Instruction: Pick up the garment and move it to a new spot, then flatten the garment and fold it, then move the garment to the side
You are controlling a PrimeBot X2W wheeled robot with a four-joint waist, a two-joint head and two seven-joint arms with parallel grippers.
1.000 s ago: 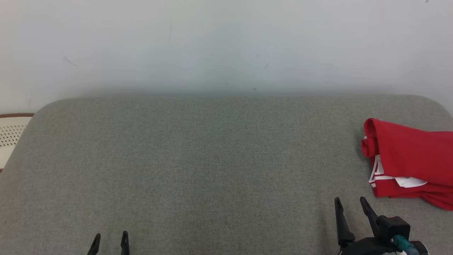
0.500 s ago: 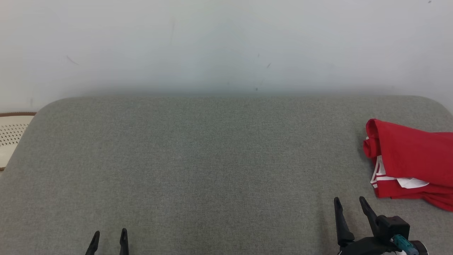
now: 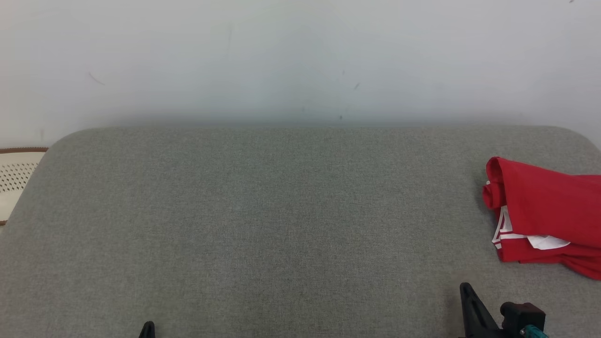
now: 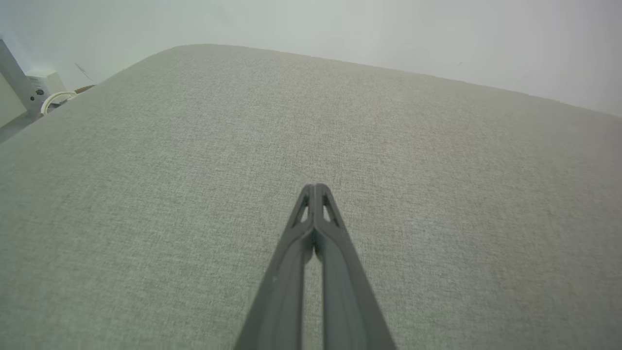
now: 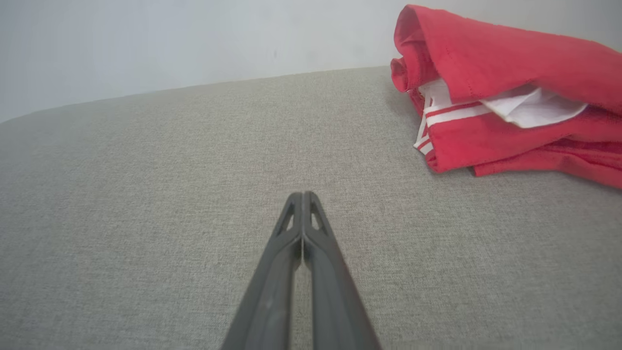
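Note:
The garment (image 3: 547,216) is red with white stripes and a white patch, folded into a bundle at the right edge of the grey padded surface (image 3: 281,211); the right wrist view has the garment (image 5: 500,92) at its upper right. My right gripper (image 3: 466,287) sits low at the bottom right, apart from the bundle and to its left. In its wrist view the right gripper (image 5: 302,195) is shut with nothing between the fingers. My left gripper (image 3: 148,325) barely pokes up at the bottom left; the left gripper (image 4: 315,186) is shut and empty over bare fabric.
A pale wall (image 3: 300,56) rises behind the surface. A cream perforated object with a brown rim (image 3: 16,176) lies past the left edge. A white box with a cable (image 4: 46,90) shows off the surface's far left corner in the left wrist view.
Both grippers have gone from open to shut and dropped lower toward the bottom edge of the head view. The garment has stayed put.

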